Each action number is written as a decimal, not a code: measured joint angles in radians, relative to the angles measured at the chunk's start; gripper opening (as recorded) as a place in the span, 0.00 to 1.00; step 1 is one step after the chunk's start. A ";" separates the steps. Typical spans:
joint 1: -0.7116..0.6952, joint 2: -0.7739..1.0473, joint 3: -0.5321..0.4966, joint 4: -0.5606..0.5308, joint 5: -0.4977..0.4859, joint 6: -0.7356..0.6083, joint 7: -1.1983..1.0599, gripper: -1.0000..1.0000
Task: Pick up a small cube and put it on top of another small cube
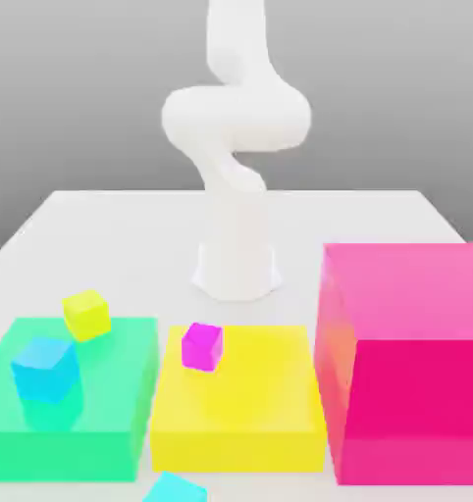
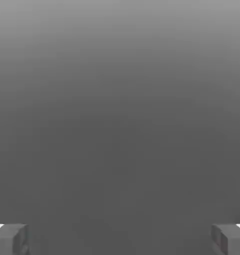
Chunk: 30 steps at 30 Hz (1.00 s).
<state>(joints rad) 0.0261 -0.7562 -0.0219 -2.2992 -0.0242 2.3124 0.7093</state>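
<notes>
The small turquoise-cyan cube (image 1: 172, 487) lies at the near edge of the exterior view, partly cut off, just in front of the gap between the green and yellow blocks. On the flat yellow block (image 1: 240, 417) sits the small magenta-purple cube (image 1: 201, 345), near its far corner towards the exterior view's left. My arm (image 1: 236, 127) rises from its base behind the blocks and leaves the picture upward. In the hand view my gripper (image 2: 120, 239) is open: the two grey fingertips (image 2: 10, 239) stand far apart with nothing between them, against plain grey background.
A flat green block (image 1: 103, 412) on the exterior view's left carries a sky-blue cube (image 1: 44, 368) and a yellow-green cube (image 1: 86, 314). A huge pink block (image 1: 407, 363) stands tall on the right. The white table (image 1: 103, 235) stretches behind them.
</notes>
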 joint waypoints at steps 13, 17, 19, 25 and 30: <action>0.131 0.223 -0.136 0.005 -0.089 0.062 -0.502 0.50; 0.170 0.290 -0.183 0.006 -0.102 0.082 -0.666 0.50; 0.192 0.323 -0.209 0.007 -0.107 0.091 -0.748 0.50; 0.243 0.425 -0.279 0.008 -0.101 0.122 -1.011 0.50; 0.281 0.512 -0.333 0.009 -0.078 0.149 -1.242 0.50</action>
<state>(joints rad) 0.3070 -0.2438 -0.3553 -2.2900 -0.1020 2.4614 -0.5331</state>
